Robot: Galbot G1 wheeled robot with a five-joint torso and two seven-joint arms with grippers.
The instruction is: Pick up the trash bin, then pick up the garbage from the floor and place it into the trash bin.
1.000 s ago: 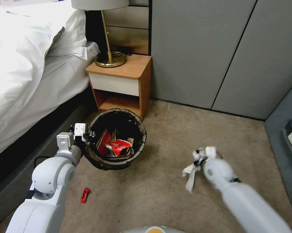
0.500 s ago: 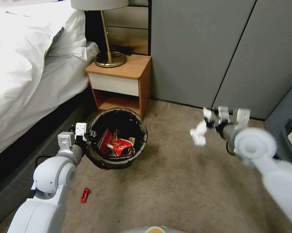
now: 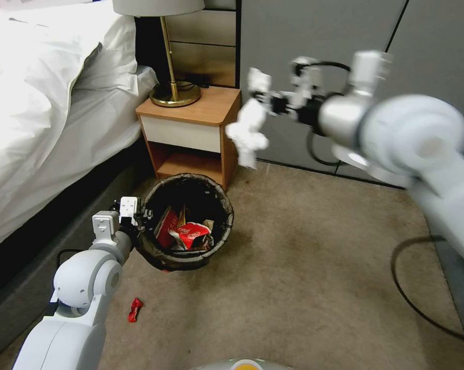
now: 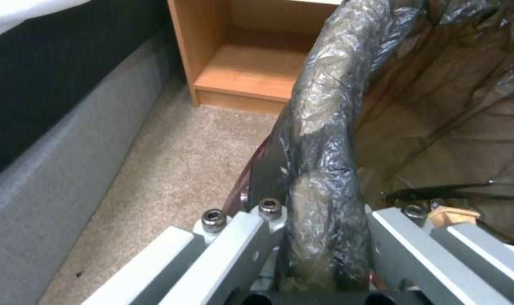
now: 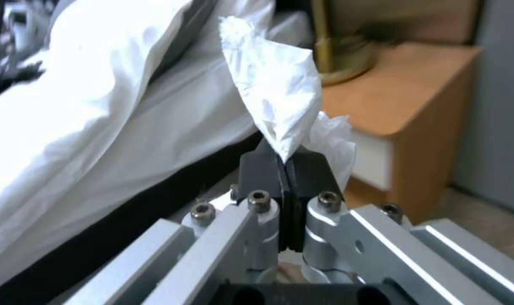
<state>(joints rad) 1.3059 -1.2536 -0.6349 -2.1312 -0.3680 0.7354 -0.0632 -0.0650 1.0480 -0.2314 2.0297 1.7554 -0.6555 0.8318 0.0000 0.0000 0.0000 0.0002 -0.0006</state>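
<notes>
Left gripper (image 3: pixel 139 216) clamped on the bin (image 3: pixel 186 222) rim, fingers (image 4: pixel 251 237) either side of the bag-wrapped edge; bin beside the nightstand (image 3: pixel 193 131), wrappers inside.

Right gripper (image 3: pixel 265 95) high, over the nightstand corner, fingers (image 5: pixel 268 169) pinched shut on a corner of white tissue (image 3: pixel 247 131), which dangles loose.

Risks:
- Tissue held by a thin edge; a swing could tear or slip it.
- It hangs off to the side of the bin mouth; early release drops it on the floor (image 3: pixel 293 267).
- Liner may slide under the left grip.
- Red scrap (image 3: pixel 135 310) not yet collected.
</notes>
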